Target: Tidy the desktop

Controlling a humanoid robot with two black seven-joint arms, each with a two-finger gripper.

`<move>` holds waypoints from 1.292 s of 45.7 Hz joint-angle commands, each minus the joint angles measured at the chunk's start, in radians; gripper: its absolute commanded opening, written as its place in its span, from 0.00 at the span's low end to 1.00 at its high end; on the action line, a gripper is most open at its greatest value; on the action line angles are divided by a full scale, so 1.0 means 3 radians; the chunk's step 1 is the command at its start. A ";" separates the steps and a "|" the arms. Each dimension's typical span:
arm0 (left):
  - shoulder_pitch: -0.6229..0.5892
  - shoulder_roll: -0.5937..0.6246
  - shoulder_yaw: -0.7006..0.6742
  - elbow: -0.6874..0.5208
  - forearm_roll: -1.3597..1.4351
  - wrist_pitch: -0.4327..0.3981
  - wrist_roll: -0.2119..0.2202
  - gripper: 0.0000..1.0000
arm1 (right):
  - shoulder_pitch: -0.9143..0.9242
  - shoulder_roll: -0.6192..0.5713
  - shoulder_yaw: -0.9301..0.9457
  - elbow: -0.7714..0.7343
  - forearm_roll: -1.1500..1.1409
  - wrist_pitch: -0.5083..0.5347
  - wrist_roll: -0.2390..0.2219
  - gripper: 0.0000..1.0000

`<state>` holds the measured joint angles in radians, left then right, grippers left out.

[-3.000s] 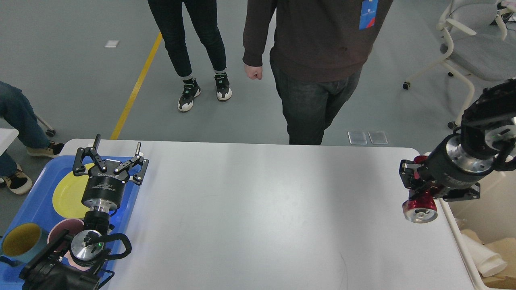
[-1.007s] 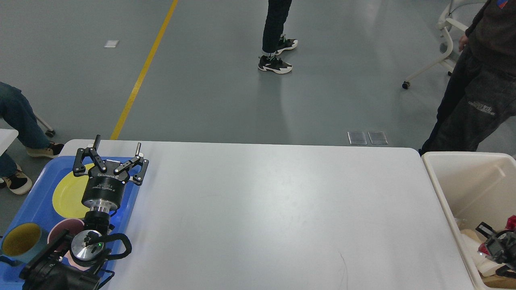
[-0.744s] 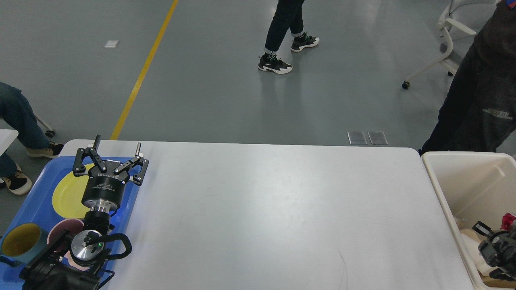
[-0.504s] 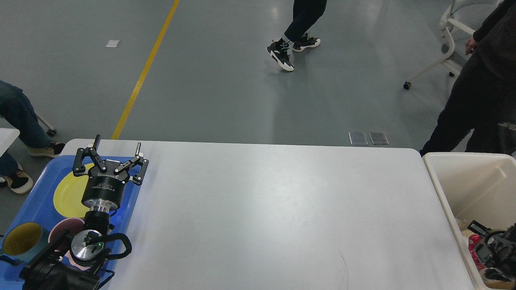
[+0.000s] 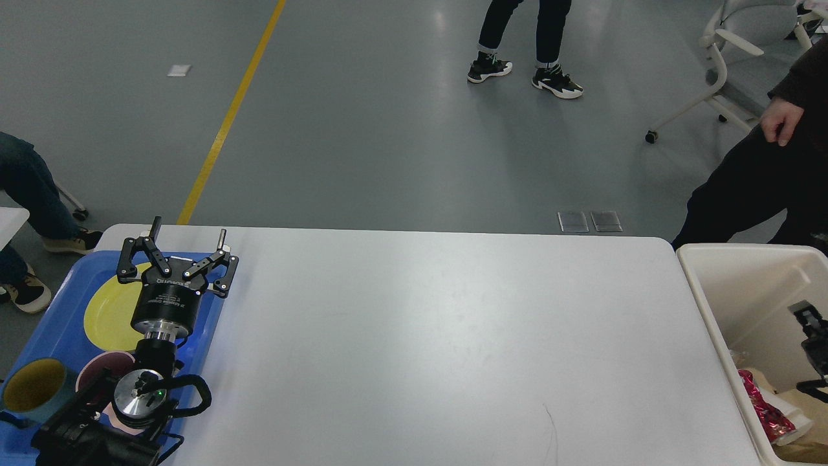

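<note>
Left gripper (image 5: 187, 249) at lower left, fingers spread wide, empty, pointing up-frame above the blue plastic tray (image 5: 48, 336). Right gripper (image 5: 812, 330) only partly visible at right edge inside the cream-white rectangular bin (image 5: 705, 304); can't tell its finger state. Large white rectangular desktop (image 5: 453, 343) fills frame centre.

Grey floor (image 5: 388, 129), yellow floor line (image 5: 229, 110), white wheeled chair (image 5: 731, 71)
</note>
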<state>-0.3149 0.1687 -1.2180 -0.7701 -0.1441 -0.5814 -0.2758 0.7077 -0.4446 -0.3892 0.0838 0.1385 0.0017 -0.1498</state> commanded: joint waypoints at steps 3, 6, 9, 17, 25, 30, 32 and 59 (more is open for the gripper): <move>0.0002 0.0000 0.0000 0.0000 0.0005 0.0000 -0.0001 0.96 | 0.0264 -0.0327 0.1597 0.0548 -0.0001 0.0010 0.0008 1.00; 0.0002 0.0000 0.0000 0.0000 0.0000 0.0005 -0.0001 0.96 | 0.0295 -0.0435 0.2257 0.0814 -0.0001 0.0020 0.0008 1.00; 0.0002 0.0000 0.0000 0.0000 0.0000 0.0000 -0.0001 0.96 | 0.0249 -0.0476 0.2814 0.1151 -0.0006 0.0025 0.0008 1.00; 0.0002 0.0000 0.0000 0.0000 0.0000 0.0000 -0.0001 0.96 | -0.0144 -0.0436 0.4128 0.2062 -0.0098 0.0051 0.0105 1.00; 0.0002 0.0000 0.0000 0.0000 0.0000 0.0005 -0.0001 0.96 | -0.0737 0.0141 0.5249 0.2487 -0.0731 0.0515 0.0606 1.00; 0.0002 0.0000 0.0000 0.0000 0.0000 0.0000 -0.0001 0.96 | -0.1034 0.0484 0.5470 0.2599 -0.1238 0.0628 0.0994 1.00; 0.0002 0.0000 0.0000 0.0000 0.0000 0.0005 -0.0001 0.96 | -0.1126 0.0546 0.5470 0.2620 -0.1320 0.0628 0.1199 1.00; 0.0002 0.0000 0.0000 0.0000 0.0000 0.0000 -0.0001 0.96 | -0.1500 0.0802 0.5434 0.2727 -0.1321 0.0782 0.1747 1.00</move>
<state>-0.3144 0.1687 -1.2180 -0.7700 -0.1440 -0.5809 -0.2760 0.2585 -0.2103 1.2410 0.9004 -0.2604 0.2362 0.3756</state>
